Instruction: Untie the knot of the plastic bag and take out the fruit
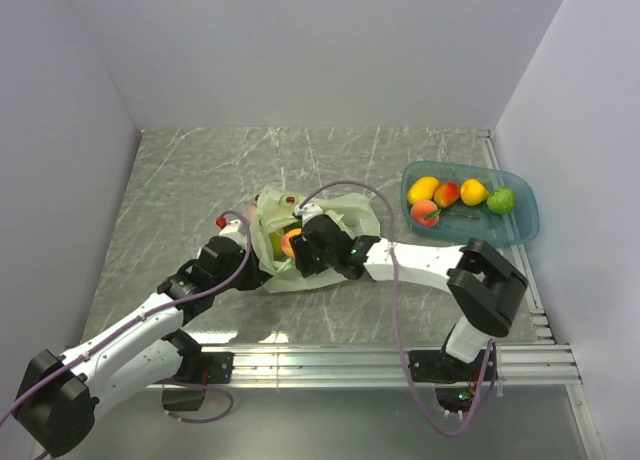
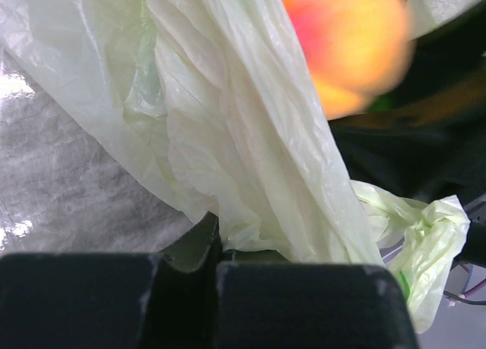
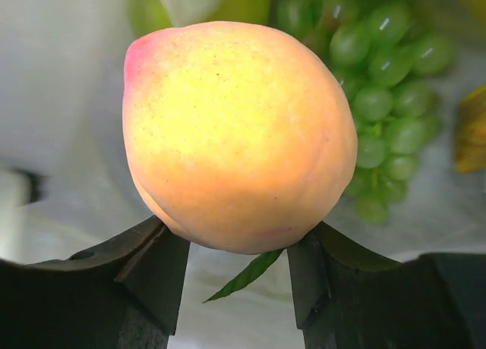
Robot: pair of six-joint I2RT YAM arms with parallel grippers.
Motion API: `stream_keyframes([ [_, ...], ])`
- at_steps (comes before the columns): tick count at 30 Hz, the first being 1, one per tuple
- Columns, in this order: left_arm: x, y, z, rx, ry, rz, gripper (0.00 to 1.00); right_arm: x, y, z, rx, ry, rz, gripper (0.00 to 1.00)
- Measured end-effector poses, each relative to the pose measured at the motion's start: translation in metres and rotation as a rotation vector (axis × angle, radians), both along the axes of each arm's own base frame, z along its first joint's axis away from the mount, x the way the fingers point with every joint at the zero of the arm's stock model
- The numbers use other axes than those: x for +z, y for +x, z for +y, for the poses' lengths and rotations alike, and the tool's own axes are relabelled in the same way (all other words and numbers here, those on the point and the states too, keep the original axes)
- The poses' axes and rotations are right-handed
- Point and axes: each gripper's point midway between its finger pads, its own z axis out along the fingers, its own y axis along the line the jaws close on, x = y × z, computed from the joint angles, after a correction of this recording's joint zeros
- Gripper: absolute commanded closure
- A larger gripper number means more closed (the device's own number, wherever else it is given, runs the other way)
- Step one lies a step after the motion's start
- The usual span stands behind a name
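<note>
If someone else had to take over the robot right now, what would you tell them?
Left gripper: shut on the plastic bag.
Right gripper: shut on a peach-coloured fruit, inside the bag.
Done: bag looks open.
Left: carry that fruit out, then the green grapes lying behind it, maybe to the blue tray.

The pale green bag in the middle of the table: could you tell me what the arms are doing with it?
The left gripper is shut on a fold of the pale green translucent plastic bag. The right gripper grips a round yellow-orange fruit with a red blush at its mouth; a bunch of green grapes lies inside. A blue plastic tray holds other fruit.
</note>
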Motion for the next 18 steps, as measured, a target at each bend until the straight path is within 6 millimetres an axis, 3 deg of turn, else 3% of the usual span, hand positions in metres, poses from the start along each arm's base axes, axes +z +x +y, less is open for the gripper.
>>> stream_keyframes([
  [12, 0.001, 0.004, 0.003, 0.034, 0.003, -0.006, 0.99, 0.094, 0.006, -0.010, -0.007, 0.166, -0.185, 1.00],
  [15, 0.001, 0.004, 0.004, 0.038, 0.001, -0.007, 0.99, 0.122, 0.013, -0.024, -0.040, 0.207, -0.233, 1.00],
  [18, 0.001, 0.004, 0.004, 0.039, 0.001, -0.007, 0.99, 0.151, 0.032, -0.055, -0.131, 0.246, -0.290, 1.00],
])
